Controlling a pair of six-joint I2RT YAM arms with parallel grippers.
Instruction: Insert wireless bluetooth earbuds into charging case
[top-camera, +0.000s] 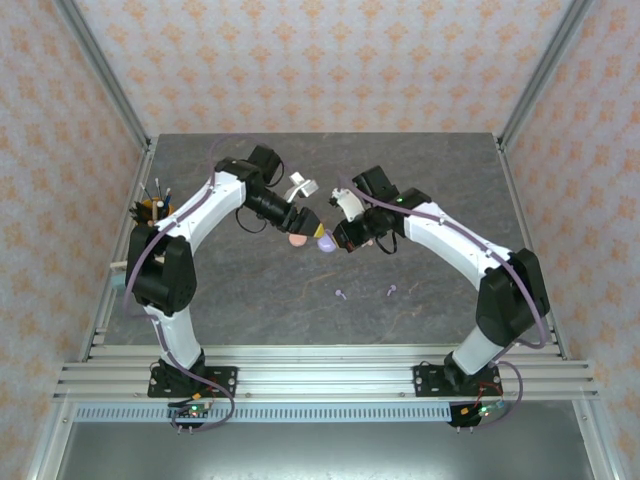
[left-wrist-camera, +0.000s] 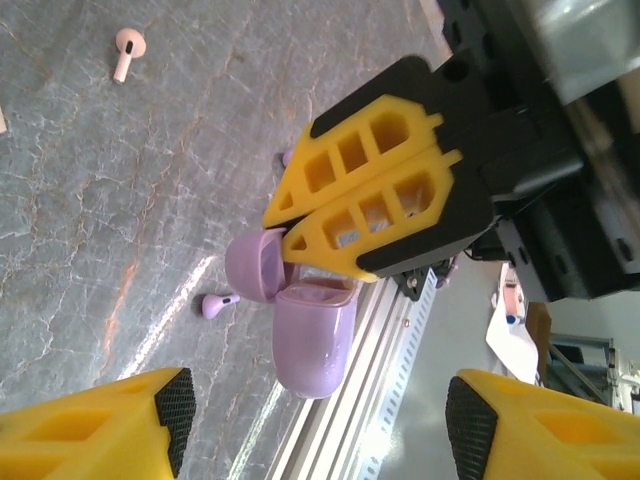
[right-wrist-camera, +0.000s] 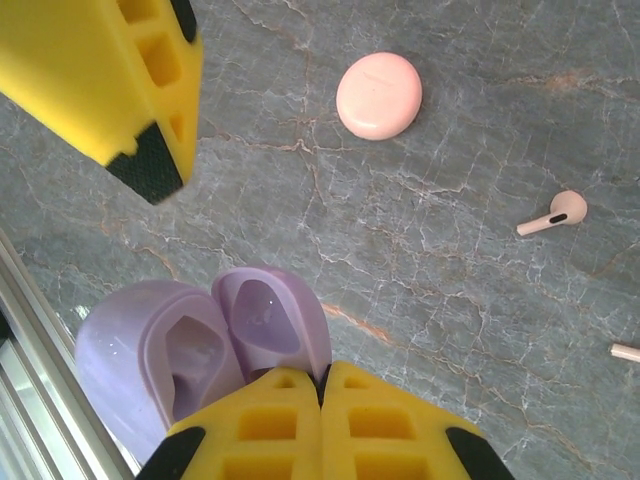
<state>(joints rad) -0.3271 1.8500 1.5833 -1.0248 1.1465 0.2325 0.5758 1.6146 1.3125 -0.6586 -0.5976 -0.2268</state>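
– Wondering where the lilac case (right-wrist-camera: 150, 350) is, anybody spot it?

– Yep, the right gripper (right-wrist-camera: 322, 378) has it. Its fingers are squeezed together, pinching the case by the edge, and the lid is flipped open. The case hangs above the table.

– And the left gripper (left-wrist-camera: 322, 420)?

– Its fingers are spread well apart with nothing between them. It's pointing straight at the open case and sits near it. From the top view the two grippers meet tip to tip around mid-table.

– Earbuds?

– All lying loose on the table, outside the cases. One lilac earbud (top-camera: 340, 294) and a second lilac earbud (top-camera: 391, 291) sit apart from each other, nearer the arm bases. A pink earbud (right-wrist-camera: 555, 213) lies on its side, well apart from the pink case (right-wrist-camera: 379, 95). That case is shut and lies flat on the table. Another pink stem (right-wrist-camera: 625, 351) pokes in at the edge of the right wrist view.
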